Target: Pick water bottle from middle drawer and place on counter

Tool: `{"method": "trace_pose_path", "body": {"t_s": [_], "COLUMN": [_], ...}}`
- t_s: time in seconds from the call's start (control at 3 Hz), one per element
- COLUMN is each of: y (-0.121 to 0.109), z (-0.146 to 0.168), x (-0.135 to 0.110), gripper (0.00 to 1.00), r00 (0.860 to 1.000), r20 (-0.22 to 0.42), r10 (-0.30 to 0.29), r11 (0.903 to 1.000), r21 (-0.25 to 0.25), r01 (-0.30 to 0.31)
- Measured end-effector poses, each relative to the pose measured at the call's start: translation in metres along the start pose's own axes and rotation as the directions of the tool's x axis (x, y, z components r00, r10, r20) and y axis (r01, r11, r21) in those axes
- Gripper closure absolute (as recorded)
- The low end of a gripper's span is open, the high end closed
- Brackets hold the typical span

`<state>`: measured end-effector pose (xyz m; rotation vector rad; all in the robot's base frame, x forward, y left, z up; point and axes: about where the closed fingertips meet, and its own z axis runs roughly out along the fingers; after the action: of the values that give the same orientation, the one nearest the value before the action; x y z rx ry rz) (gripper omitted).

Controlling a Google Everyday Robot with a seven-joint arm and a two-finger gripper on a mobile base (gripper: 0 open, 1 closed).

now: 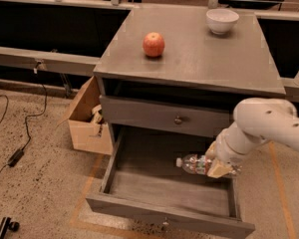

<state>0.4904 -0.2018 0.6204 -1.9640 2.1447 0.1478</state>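
Camera view: middle drawer (139, 185) pulled open below cabinet. Gripper (217, 166) over drawer's right side, at end of white arm coming in from right. Fingers pinch water bottle (194, 164) at its base end. Bottle lies on its side, long axis left-right, white cap pointing left, away from gripper; appears lifted well above drawer floor. Counter (199, 63) directly above and behind, so next move likely up and back. Apple (153, 44) and white bowl (222, 20) on counter. Label band multicoloured, no writing readable.
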Motion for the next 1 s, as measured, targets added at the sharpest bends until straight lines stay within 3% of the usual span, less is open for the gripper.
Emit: {"method": "trace_pose_path", "body": {"t_s": [0.33,0.67,1.0], "y": [-0.012,-0.023,-0.055], "z": [-0.112,-0.203,-0.275], "x": [-0.003,-0.004,-0.014], "gripper": [1.00,1.00,1.00], "r00": [0.998,0.996,0.998], "r20": [0.033,0.077,0.055], "r10": [0.053,0.034,-0.043], "r11": [0.9931,0.9865,0.9684], "r21": [0.103,0.157,0.248], "r01": [-0.056,-0.046,0.028]}}
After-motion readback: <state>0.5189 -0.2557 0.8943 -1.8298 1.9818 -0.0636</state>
